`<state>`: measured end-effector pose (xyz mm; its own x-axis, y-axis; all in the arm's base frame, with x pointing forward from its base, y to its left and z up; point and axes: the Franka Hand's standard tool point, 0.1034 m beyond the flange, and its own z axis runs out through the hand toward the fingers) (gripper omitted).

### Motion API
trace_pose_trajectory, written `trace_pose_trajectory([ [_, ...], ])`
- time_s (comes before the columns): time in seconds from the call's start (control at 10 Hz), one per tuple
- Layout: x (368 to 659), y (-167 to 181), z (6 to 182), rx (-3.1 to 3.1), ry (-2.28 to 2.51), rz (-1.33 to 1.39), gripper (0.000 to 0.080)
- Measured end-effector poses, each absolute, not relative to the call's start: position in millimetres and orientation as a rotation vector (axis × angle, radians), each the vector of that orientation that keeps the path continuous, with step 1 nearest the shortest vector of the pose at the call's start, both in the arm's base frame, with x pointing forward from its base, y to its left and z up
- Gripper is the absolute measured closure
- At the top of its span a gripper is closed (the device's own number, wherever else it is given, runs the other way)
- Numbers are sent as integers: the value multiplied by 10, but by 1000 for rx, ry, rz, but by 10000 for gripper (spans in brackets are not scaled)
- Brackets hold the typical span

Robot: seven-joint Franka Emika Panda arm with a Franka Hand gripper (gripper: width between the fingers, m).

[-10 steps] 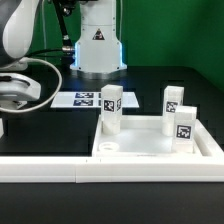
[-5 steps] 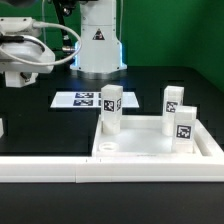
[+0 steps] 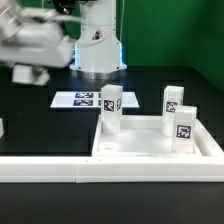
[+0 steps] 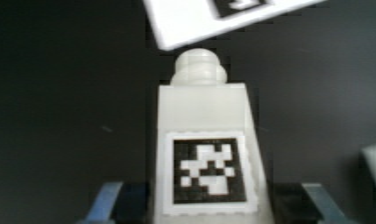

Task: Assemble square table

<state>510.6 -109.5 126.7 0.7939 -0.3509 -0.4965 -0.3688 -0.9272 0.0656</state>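
Note:
In the wrist view a white table leg (image 4: 203, 130) with a black-and-white tag lies lengthwise between my fingers (image 4: 114, 203), its round tip pointing toward the marker board (image 4: 238, 20). My gripper (image 4: 208, 206) is shut on the leg. In the exterior view the gripper (image 3: 30, 72) is a blurred shape high at the exterior view's left, and the held leg is not made out there. The white square table top (image 3: 150, 152) lies at the lower right with three tagged legs standing on it: one at its left corner (image 3: 110, 110) and two on the right (image 3: 172, 103) (image 3: 184, 125).
The marker board (image 3: 80, 99) lies flat behind the table top. A long white border rail (image 3: 50, 168) runs along the front. A small white piece (image 3: 1, 127) shows at the left edge. The robot base (image 3: 98, 45) stands at the back.
The arm has risen from low over the table at the exterior view's left to a higher spot and moved a little right. The table top and its three legs have not moved.

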Motion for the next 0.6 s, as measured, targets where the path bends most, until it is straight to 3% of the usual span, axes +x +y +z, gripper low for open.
trace_pose_trajectory([
  [0.2, 5389, -978, 1458, -3035, 410, 698, 509],
  [0.6, 5549, -958, 1405, -3130, 406, 197, 509],
])
